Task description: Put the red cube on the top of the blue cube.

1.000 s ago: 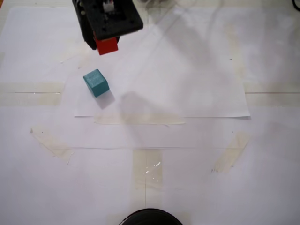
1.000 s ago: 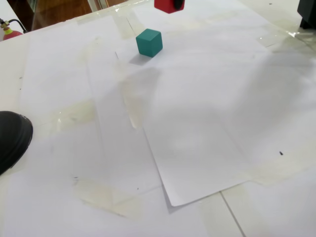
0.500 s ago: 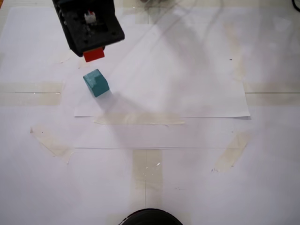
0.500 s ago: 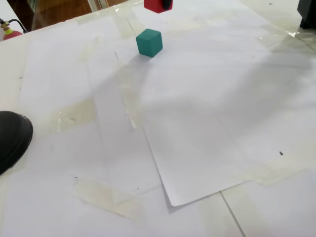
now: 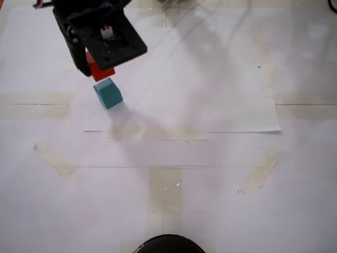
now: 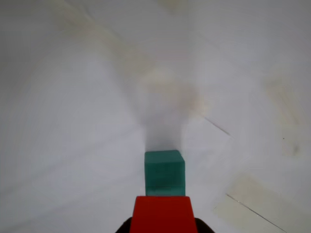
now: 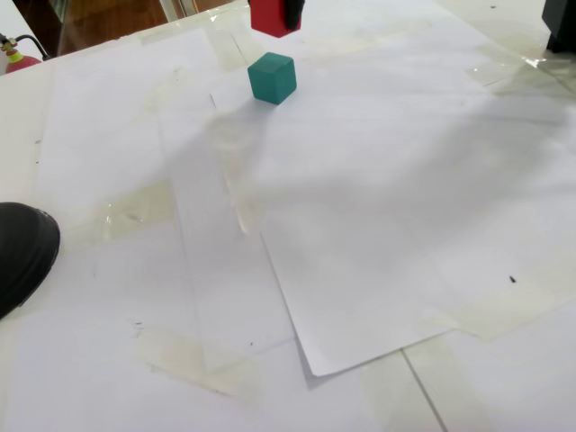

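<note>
We see the gripper (image 5: 97, 66) with jaws clamped on the red cube (image 5: 100, 71), held in the air just above and behind the blue cube (image 5: 108, 93), which sits on white paper (image 5: 210, 95).

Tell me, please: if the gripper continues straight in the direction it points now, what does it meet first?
Probably the blue cube. In the wrist view it lies directly ahead of the red cube held in the gripper, with nothing between them. Depth is unclear, so it might pass just above.
</note>
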Controlling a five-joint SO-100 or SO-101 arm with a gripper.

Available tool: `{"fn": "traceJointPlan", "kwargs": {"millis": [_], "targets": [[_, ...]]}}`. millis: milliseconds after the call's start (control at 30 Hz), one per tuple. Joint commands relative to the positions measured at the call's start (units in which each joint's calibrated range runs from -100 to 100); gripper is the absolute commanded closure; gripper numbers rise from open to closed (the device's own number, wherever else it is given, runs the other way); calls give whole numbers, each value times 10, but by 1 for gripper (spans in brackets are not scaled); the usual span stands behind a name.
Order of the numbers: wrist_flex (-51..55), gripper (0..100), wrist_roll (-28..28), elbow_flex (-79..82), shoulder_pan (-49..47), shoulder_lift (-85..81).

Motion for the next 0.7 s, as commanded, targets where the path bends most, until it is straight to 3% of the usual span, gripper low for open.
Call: {"fn": "traceJointPlan", "kwargs": {"millis": [0, 667], "targets": [[-20, 86, 11, -51, 0, 4], [-40, 86, 8, -78, -11, 59]]}}
